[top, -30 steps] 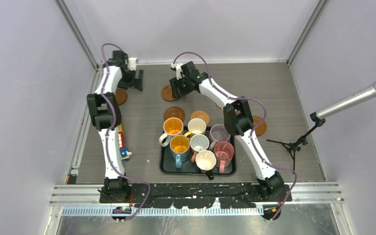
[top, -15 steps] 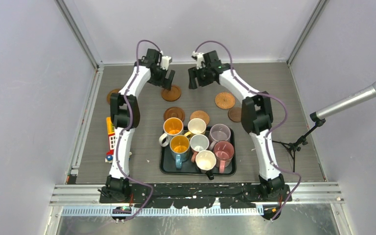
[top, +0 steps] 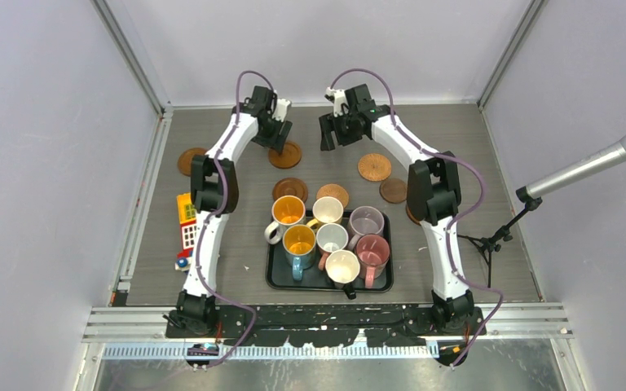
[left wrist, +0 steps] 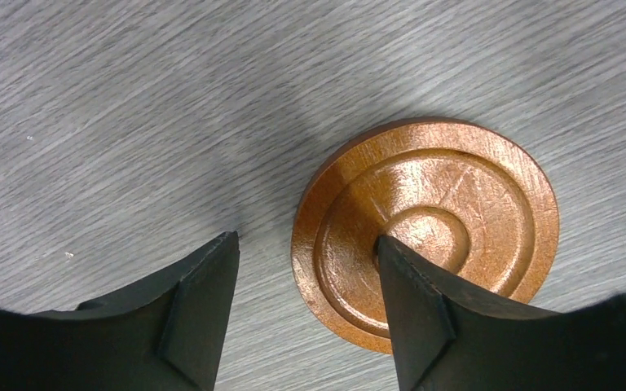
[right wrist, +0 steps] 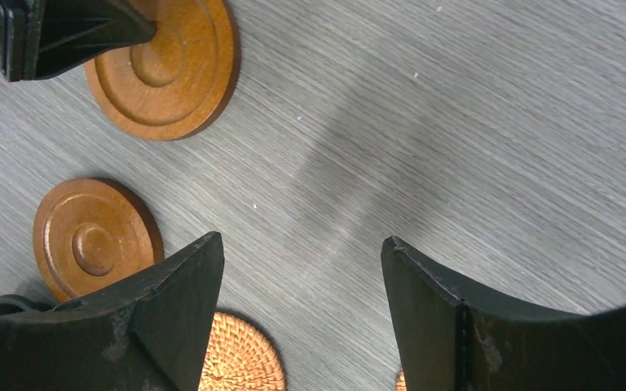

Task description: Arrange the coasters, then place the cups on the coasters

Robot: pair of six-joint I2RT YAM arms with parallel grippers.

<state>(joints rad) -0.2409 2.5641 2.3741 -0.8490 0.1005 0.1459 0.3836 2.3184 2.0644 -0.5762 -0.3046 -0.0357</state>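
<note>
Your table (top: 456,138) is walled on three sides. Its broadest bare stretches are the far right corner and the near left, beside the block (top: 185,232).

The tray (top: 273,275) sits centre-near and holds all seven cups (top: 332,238), packed close, none on a coaster.

The coasters (top: 374,167) lie scattered on the table beyond the tray. Two sit just past its far rim, two are out to the right, and one is nearly hidden behind the right arm (top: 430,191). One lies alone near the left edge (top: 191,160). The ringed coaster (left wrist: 456,195) is far centre.

Your left gripper (left wrist: 306,240) hangs over that ringed coaster, close to the far edge. Its jaws stand apart and hold nothing. One finger (left wrist: 416,301) covers the disc's middle, the other is over bare table to the side, and the disc's rim shows in the gap between them.

Your right gripper (right wrist: 301,240) is just beside the left one, also near the far edge. Its jaws are spread wide, with only bare table between them. In its wrist view the ringed coaster is well off to one side, and a woven coaster (right wrist: 240,358) peeks out by one finger.
</note>
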